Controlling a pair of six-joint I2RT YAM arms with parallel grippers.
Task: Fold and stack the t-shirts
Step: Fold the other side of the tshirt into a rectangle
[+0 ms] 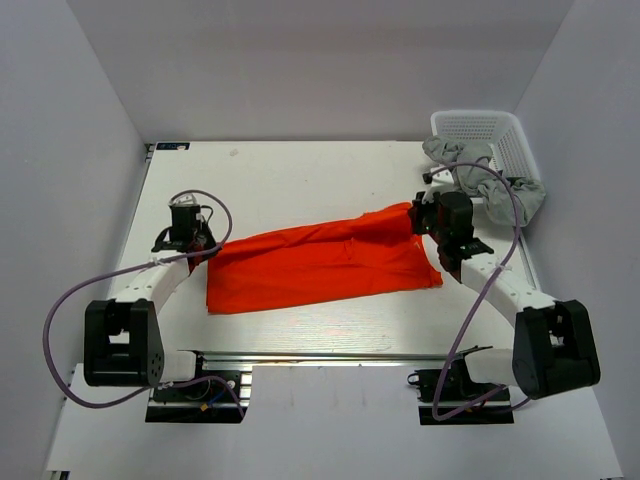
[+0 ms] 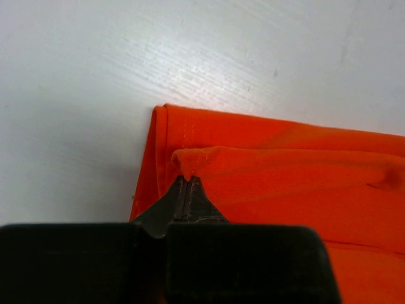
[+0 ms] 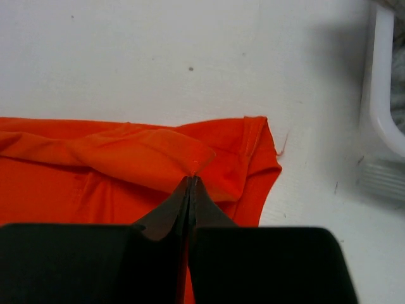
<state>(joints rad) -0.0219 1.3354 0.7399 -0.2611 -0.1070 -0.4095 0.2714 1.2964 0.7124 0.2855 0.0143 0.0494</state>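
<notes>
1. Pinching a small raised peak of cloth, the left gripper (image 2: 188,180) has its two dark fingers pressed together on the left end of the bright orange-red soft cloth t-shirt (image 2: 285,177).
2. Just past that gripper's tips, the shirt's stitched edge lies doubled over on the white tabletop (image 2: 95,95).
3. The right gripper (image 3: 191,180) is likewise clamped on a lifted fold of the same shirt, with a hemmed corner just beyond and to the right of its tips.
4. Between the two grippers the shirt stretches as a long, wrinkled band on the tabletop.
5. Beyond the right gripper and to its right, a white plastic lattice basket (image 1: 495,128) sits at the tabletop's far corner. Crumpled pale grey cloth t-shirts (image 1: 455,153) spill over its near rim, apart from the orange-red one.
</notes>
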